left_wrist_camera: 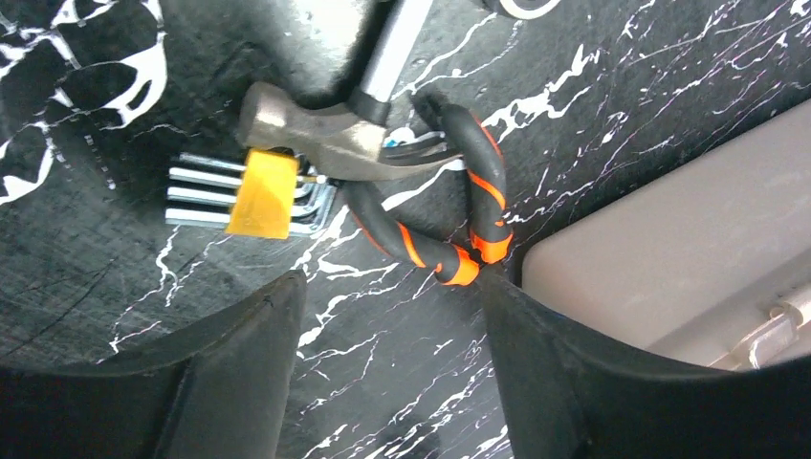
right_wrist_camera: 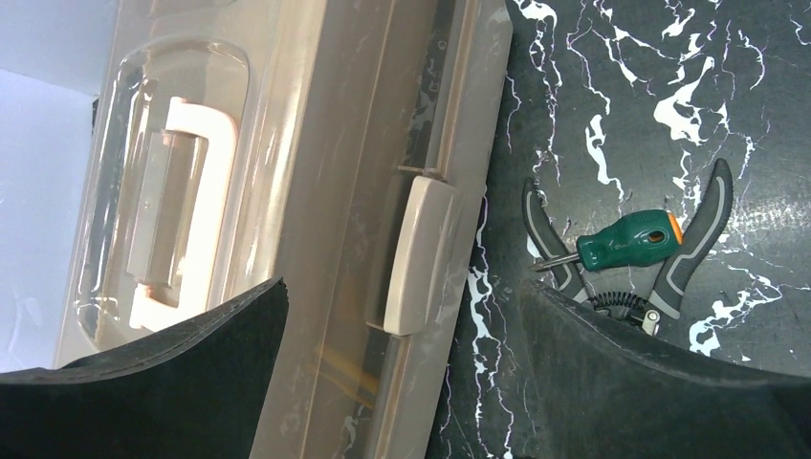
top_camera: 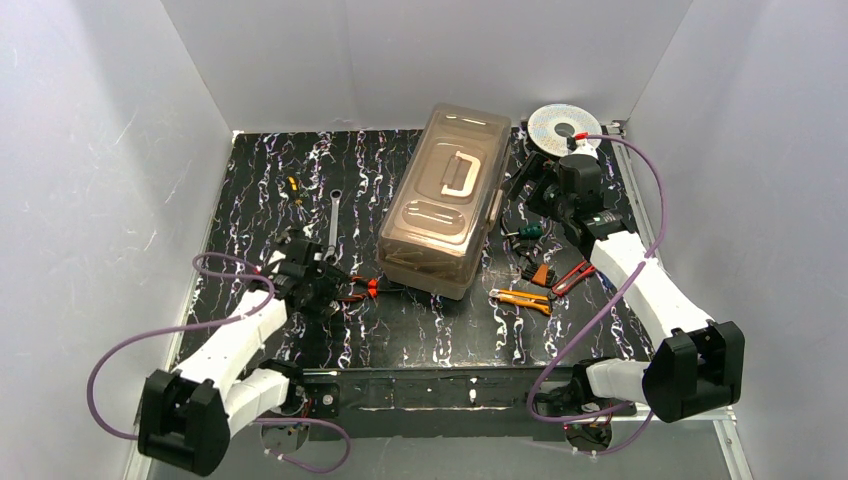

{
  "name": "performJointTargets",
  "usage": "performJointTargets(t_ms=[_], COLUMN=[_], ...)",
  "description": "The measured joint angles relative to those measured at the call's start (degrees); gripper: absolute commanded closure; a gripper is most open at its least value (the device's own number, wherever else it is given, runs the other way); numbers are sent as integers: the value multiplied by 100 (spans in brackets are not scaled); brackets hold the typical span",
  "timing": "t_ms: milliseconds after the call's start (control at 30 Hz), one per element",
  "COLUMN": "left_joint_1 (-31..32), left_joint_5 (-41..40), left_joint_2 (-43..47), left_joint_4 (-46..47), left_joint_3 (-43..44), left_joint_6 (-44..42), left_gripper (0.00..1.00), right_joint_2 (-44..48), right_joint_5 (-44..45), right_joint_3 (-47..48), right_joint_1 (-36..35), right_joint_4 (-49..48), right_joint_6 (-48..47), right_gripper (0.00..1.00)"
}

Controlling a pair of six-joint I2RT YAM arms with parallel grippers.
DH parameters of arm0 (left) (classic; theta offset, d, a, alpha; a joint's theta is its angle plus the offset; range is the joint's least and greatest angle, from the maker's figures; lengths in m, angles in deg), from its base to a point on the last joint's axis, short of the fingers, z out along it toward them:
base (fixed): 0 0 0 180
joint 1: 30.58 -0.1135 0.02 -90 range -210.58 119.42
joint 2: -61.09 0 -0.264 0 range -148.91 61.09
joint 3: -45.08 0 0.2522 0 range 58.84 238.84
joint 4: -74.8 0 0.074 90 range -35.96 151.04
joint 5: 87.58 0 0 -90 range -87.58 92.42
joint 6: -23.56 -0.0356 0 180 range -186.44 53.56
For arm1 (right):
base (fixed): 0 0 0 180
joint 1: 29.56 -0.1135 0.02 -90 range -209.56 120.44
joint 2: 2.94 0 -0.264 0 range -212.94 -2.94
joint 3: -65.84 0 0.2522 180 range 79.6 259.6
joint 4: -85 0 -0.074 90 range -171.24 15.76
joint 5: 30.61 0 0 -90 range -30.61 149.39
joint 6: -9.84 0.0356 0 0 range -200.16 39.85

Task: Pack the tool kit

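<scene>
The tan toolbox [top_camera: 445,200] lies shut in the middle of the table, its cream handle [right_wrist_camera: 191,201] on the translucent lid. My left gripper [left_wrist_camera: 390,287] is open over the table. Its right fingertip [left_wrist_camera: 493,287] is at the ends of the orange-and-black pliers [left_wrist_camera: 449,229], which lie partly under the hammer head [left_wrist_camera: 316,134]. My right gripper [right_wrist_camera: 402,287] is open, with the toolbox's side latch [right_wrist_camera: 421,253] showing between its fingers. A green screwdriver [right_wrist_camera: 626,239] lies across grey-handled pliers [right_wrist_camera: 698,239] to its right. The yellow knife [top_camera: 525,298] lies at the front right.
A hex key set in a yellow holder [left_wrist_camera: 263,191] lies beside the hammer. A wrench [top_camera: 335,215] lies left of the box, and red-handled pliers [top_camera: 572,277] are at the right. A round silver-white spool [top_camera: 560,125] sits in the back right corner. White walls surround the table.
</scene>
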State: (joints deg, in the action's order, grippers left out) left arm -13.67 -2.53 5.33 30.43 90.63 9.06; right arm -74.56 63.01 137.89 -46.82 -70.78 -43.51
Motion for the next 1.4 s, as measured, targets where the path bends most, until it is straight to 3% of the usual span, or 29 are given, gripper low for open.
performJointTargets(t_ms=[167, 200, 233, 300, 500, 700, 967, 1200, 1400], left_joint_1=[190, 238, 273, 332, 511, 557, 531, 120, -487], left_joint_5=[-125, -140, -155, -173, -332, -479, -721, -1084, -1445], left_joint_2=[-721, -800, -872, -1023, -1821, -2262, -2474, -2181, -1670], left_joint_4=[-17, -22, -28, -94, -289, -404, -402, -601, -756], left_joint_3=[474, 505, 514, 540, 909, 1040, 1060, 1060, 1261], left_joint_6=[168, 225, 286, 439, 678, 855, 966, 485, -490], left_gripper=[38, 41, 57, 68, 50, 53, 100, 100, 100], right_joint_2=[0, 0, 0, 0, 0, 2, 17, 101, 101], right_joint_5=[39, 57, 68, 79, 92, 87, 76, 85, 59], right_joint_3=[0, 0, 0, -2, -7, -92, -114, -114, -114], right_joint_1=[-2, 0, -2, 0, -2, 0, 0, 0, 0], right_joint_4=[-17, -17, -20, -24, -37, -79, -92, -85, -81], right_joint_6=[35, 44, 48, 50, 66, 66, 66, 61, 57], right_gripper=[2, 2, 2, 2, 2, 2, 2, 2, 2])
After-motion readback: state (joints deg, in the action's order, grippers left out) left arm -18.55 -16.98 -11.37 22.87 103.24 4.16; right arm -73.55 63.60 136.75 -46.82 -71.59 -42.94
